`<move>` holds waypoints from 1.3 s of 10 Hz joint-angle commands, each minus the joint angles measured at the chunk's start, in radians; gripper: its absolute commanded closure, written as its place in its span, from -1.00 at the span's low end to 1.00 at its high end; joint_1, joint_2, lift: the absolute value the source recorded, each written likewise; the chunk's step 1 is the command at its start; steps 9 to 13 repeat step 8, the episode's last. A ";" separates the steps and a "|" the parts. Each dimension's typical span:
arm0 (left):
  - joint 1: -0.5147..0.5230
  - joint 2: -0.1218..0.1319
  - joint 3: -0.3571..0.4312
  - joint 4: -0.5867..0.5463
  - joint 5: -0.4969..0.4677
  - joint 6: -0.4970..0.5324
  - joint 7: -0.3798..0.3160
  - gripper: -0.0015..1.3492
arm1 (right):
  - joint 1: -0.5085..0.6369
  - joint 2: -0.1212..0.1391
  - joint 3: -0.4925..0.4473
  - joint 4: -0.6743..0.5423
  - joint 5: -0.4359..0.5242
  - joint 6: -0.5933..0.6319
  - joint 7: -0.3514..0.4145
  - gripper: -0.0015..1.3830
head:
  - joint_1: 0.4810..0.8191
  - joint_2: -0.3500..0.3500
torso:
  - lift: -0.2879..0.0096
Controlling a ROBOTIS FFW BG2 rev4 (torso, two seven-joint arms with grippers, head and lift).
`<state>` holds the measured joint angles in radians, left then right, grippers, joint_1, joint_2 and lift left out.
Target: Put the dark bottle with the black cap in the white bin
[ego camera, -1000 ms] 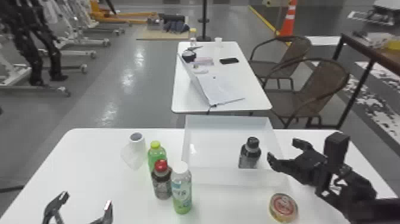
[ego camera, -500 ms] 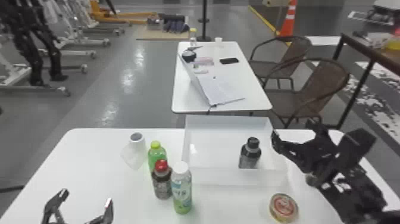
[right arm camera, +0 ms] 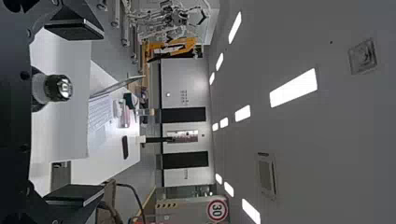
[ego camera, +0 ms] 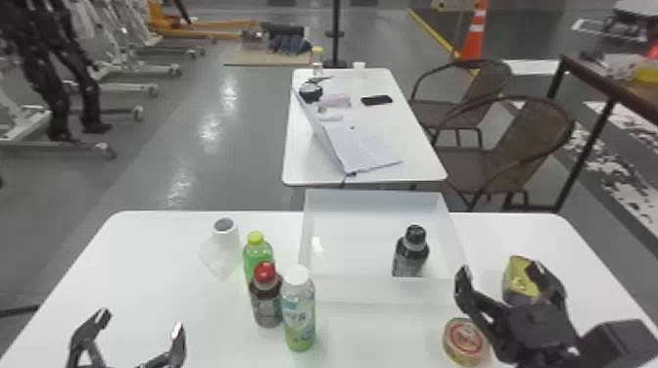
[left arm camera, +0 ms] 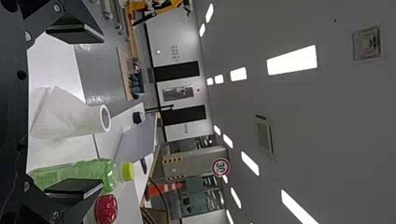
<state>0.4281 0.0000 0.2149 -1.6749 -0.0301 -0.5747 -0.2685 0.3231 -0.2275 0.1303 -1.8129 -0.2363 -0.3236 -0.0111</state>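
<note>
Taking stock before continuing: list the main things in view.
Near table: one, white, foreground
Bin: one, white, near table
Black-capped bottle: one, dark, in bin
Green bottle: one, yellowish cap, left of bin
Red-capped bottle: one, dark, before green bottle
White-capped bottle: one, greenish, left of tin
Paper roll: one, white, near table's left
Tin: one, red and gold, front right
Unclear item: one, partly yellow, beyond tin
Far table: one, white, beyond bin
Laptop: one, grey, far table
Chairs: two, brown, right
Left gripper: one, black, open
Right gripper: one, black, open
</note>
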 commanded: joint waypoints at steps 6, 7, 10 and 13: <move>-0.008 -0.003 -0.009 0.011 0.006 -0.013 0.006 -0.69 | -0.012 -0.007 0.065 0.063 -0.034 -0.049 -0.032 -0.80 | -0.60 0.00 | 0.26; -0.012 -0.003 -0.012 0.017 0.007 -0.022 0.008 -0.69 | -0.012 -0.003 0.065 0.066 -0.034 -0.049 -0.032 -0.80 | -0.60 0.00 | 0.26; -0.009 -0.003 -0.011 0.017 0.009 -0.025 0.014 -0.70 | -0.010 -0.001 0.065 0.064 -0.031 -0.049 -0.032 -0.80 | -0.60 0.00 | 0.26; -0.009 -0.003 -0.011 0.017 0.009 -0.025 0.014 -0.70 | -0.010 -0.001 0.065 0.064 -0.031 -0.049 -0.032 -0.80 | -0.60 0.00 | 0.26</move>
